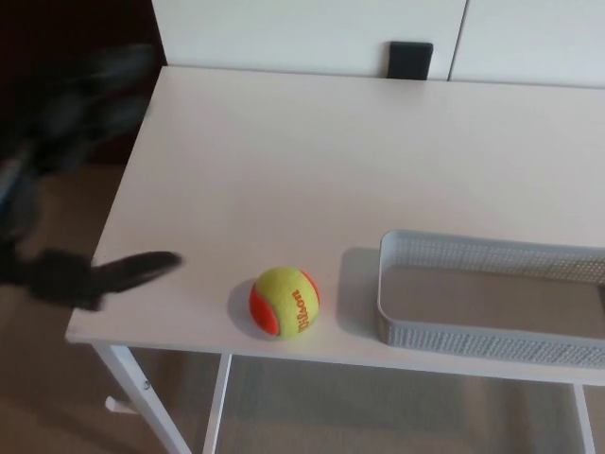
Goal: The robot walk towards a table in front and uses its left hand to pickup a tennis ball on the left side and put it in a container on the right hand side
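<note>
Small black rectangle (pixel 411 60) against white panels (pixel 312 33), beige floor (pixel 47 383)

The white rectangular tabletop (pixel 331 161) looks smooth and matt, like painted or laminated board, with only a soft sheen. The yellow and orange tennis ball (pixel 284 303) has a fuzzy felt cover with printed orange lettering. The pale grey oblong container (pixel 492 342) has finely perforated mesh walls with a dull finish; whether metal or plastic is unclear. The white table legs (pixel 142 388) look like painted metal. The blurred black left hand (pixel 71 277) appears matt
</note>
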Controlling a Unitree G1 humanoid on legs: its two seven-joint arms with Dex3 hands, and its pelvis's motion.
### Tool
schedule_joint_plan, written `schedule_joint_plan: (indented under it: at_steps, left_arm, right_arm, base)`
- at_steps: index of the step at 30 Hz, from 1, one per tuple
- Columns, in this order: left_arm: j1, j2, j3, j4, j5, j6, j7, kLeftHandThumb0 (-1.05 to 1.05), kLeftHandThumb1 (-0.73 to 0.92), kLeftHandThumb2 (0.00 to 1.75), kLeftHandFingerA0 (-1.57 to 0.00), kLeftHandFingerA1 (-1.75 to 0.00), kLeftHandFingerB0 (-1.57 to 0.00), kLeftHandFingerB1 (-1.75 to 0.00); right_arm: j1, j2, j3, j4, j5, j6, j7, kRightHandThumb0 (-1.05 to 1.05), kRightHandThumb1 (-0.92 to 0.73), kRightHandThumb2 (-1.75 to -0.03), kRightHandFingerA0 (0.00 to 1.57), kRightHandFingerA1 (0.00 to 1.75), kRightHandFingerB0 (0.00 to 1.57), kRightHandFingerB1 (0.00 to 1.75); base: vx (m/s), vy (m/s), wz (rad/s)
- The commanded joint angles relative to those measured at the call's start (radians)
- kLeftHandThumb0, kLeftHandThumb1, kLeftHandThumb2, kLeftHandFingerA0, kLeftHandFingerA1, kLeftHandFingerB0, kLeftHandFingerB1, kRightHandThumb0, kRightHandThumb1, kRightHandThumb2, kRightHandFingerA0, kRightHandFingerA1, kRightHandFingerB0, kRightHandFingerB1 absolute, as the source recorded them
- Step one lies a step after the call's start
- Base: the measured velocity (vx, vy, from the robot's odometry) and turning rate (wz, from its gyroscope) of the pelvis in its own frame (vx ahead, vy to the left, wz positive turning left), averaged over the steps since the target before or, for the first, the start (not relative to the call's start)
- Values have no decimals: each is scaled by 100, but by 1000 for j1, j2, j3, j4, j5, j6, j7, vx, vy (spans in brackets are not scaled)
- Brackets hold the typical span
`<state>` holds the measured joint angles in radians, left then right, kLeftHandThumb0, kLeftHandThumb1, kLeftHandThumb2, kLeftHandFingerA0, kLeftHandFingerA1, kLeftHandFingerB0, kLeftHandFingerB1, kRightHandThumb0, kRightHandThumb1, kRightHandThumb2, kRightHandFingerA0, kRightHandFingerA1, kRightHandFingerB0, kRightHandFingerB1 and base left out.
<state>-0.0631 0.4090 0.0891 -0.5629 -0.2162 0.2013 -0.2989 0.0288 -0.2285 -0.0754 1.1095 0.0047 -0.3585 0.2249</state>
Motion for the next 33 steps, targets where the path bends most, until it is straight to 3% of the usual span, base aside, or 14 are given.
schedule_joint_plan:
  at_steps: [1,2,3,8,15,16,18,20,21,33]
  left_arm:
    - [-117,37,-180,82,162,138,-8,-5,8,69,-10,-55,-7,-52]
    - [-125,37,-194,89,165,140,-4,-5,8,69,-10,-55,-7,-52]
    - [-136,38,-220,103,179,150,-3,-12,27,48,-14,-39,-16,-30]
    - [-183,17,-329,180,249,169,15,-12,22,47,-16,-41,-15,-32]
    - [-203,-7,-394,244,321,162,37,-29,19,48,-14,-43,-14,-33]
    - [-202,-30,-413,285,334,155,52,-33,17,49,-16,-43,-15,-33]
    - [-200,-47,-425,312,343,149,57,-34,18,48,-14,-43,-14,-32]
    - [-198,-55,-424,321,351,144,54,-34,18,48,-14,-43,-14,-32]
    - [-191,-59,-431,330,366,133,63,-32,20,48,-12,-41,-14,-31]
    - [-169,-101,-482,386,488,99,124,-30,20,48,-19,-43,-20,-32]
  right_arm:
    - [-14,-4,-5,12,-2,14,-5,-28,-52,-55,79,52,55,44]
    - [-15,-3,-5,13,-3,14,-6,-28,-52,-55,79,52,55,44]
    - [-13,-3,-5,11,-1,13,-4,-28,-52,-56,77,51,54,44]
    - [-11,-2,-7,10,1,6,2,-28,-52,-56,76,52,54,44]
    - [-19,1,-8,7,4,11,3,-27,-52,-56,76,51,55,44]
    - [-24,0,-8,6,4,9,7,-37,-41,-71,69,61,49,53]
    - [-26,-1,-7,5,2,9,6,-38,-42,-71,70,61,49,53]
    - [-26,-1,-6,5,1,9,4,-38,-42,-71,70,61,49,53]
    - [-27,-1,-4,-2,-2,13,-2,-28,-52,-55,77,50,54,43]
    - [-30,3,-7,-21,4,26,-3,-27,-52,-56,79,52,56,44]
  base:
    - [0,0,0]
    - [0,0,0]
    - [0,0,0]
    - [0,0,0]
    - [0,0,0]
    - [0,0,0]
    - [0,0,0]
    - [0,0,0]
    - [0,0,0]
    - [0,0,0]
